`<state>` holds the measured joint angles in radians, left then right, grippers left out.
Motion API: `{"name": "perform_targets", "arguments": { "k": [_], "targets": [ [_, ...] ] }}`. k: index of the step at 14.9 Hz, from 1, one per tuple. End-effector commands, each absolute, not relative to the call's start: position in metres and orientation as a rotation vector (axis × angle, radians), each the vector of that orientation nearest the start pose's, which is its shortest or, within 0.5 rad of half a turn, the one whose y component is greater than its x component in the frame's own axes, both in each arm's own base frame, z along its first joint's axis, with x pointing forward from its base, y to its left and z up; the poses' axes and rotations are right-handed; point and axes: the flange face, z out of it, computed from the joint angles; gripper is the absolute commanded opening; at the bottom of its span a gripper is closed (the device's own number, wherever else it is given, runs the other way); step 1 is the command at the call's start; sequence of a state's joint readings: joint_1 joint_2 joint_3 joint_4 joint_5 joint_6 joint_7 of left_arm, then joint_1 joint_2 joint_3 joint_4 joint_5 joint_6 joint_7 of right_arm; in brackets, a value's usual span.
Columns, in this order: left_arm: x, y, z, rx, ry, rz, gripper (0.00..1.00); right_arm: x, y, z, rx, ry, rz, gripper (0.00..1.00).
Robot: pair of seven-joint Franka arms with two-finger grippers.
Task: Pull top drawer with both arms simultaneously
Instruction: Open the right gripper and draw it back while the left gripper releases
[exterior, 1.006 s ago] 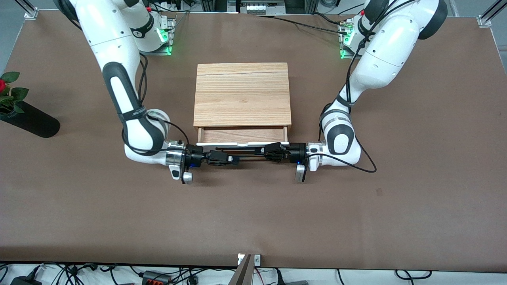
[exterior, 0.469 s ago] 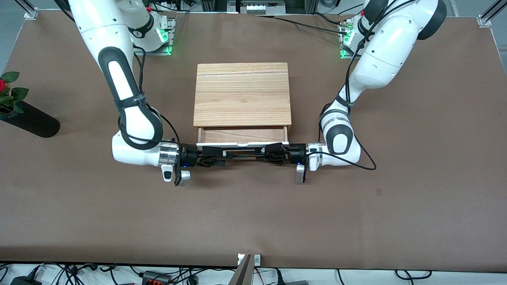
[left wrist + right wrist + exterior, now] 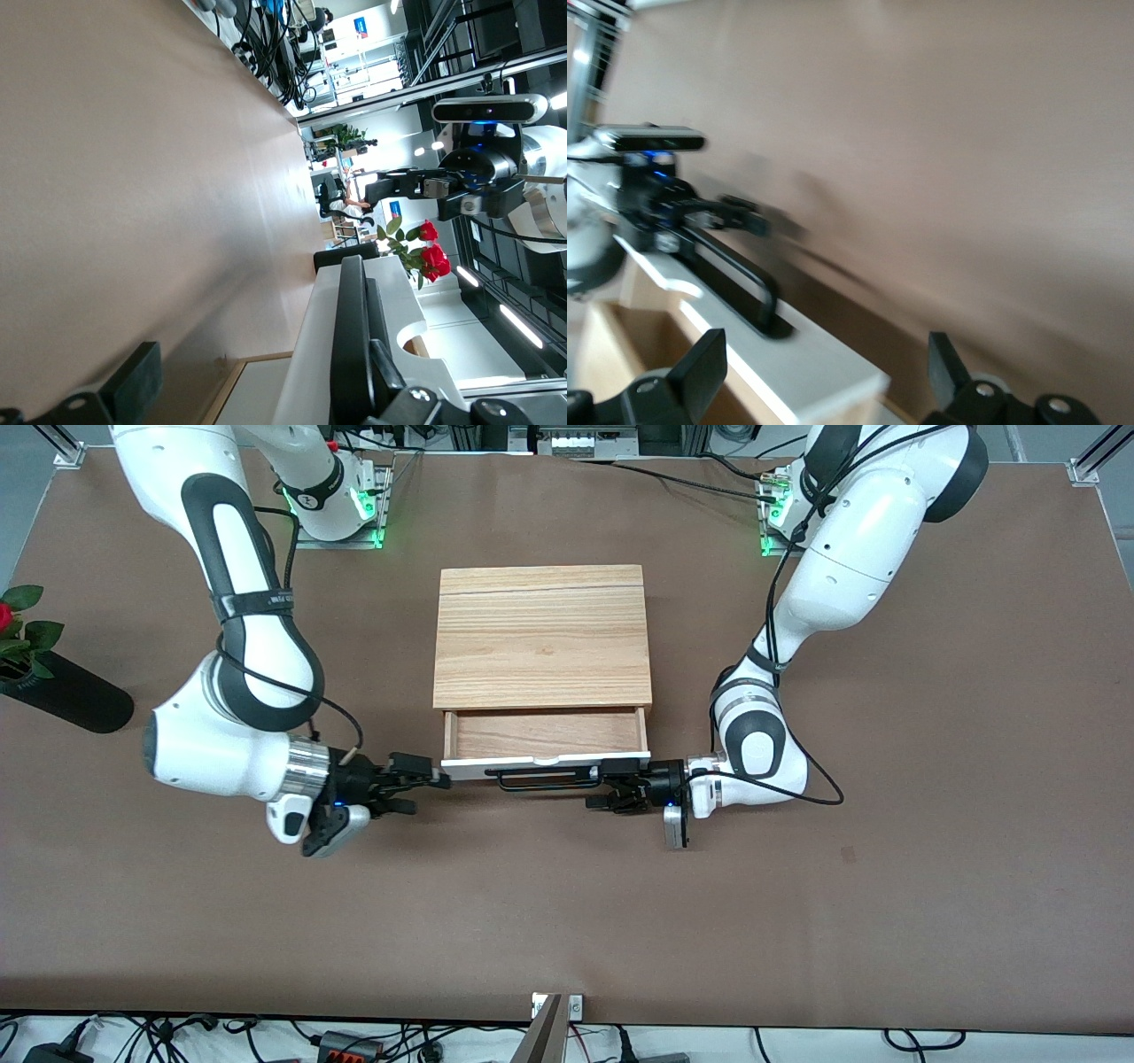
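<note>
The top drawer (image 3: 545, 733) stands partly pulled out of the wood cabinet (image 3: 542, 638), showing its light wood floor. Its white front panel (image 3: 532, 763) carries the black bar handle (image 3: 545, 782). My left gripper (image 3: 602, 791) is open at the handle's end toward the left arm; in the left wrist view (image 3: 266, 381) the handle (image 3: 350, 336) lies close beside one finger. My right gripper (image 3: 423, 790) is open and off the handle, at the panel's end toward the right arm. In the right wrist view (image 3: 824, 363) its fingers straddle the panel's corner (image 3: 806, 363), with the handle (image 3: 731, 266) farther along.
A black vase (image 3: 66, 695) with a red rose lies on the brown table (image 3: 567, 921) at the right arm's end. The arms' bases stand farther from the front camera than the cabinet, and cables hang along the table's near edge.
The drawer has come farther out toward the front camera. My right gripper has let go of the handle and drawn back toward the right arm's end. The left gripper has stayed at the handle's end.
</note>
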<state>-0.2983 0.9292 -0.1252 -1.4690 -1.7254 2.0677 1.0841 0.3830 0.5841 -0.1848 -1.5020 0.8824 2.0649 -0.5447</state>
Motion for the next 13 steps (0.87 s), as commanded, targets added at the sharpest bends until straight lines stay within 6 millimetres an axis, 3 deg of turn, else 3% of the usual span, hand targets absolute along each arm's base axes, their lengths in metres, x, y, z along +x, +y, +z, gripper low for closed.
{"name": "perform_targets", "arguments": {
  "k": [1,4,10,13],
  "targets": [
    [0.669,-0.317,0.163,1.741,-0.101,0.303,1.0,0.685,0.179,0.368,-2.555,-0.483,-0.167,1.0],
    [0.667,-0.32,0.162,1.748,-0.136,0.306,1.0,0.684,0.173,0.383,-2.58,-0.516,-0.186,1.0],
    [0.659,-0.326,0.154,1.673,-0.037,0.249,1.0,0.686,0.164,0.382,-2.591,-0.504,-0.184,1.0],
    [0.66,-0.323,0.159,1.674,-0.027,0.242,1.0,0.685,0.152,0.382,-2.697,-0.605,-0.144,1.0]
  ]
}}
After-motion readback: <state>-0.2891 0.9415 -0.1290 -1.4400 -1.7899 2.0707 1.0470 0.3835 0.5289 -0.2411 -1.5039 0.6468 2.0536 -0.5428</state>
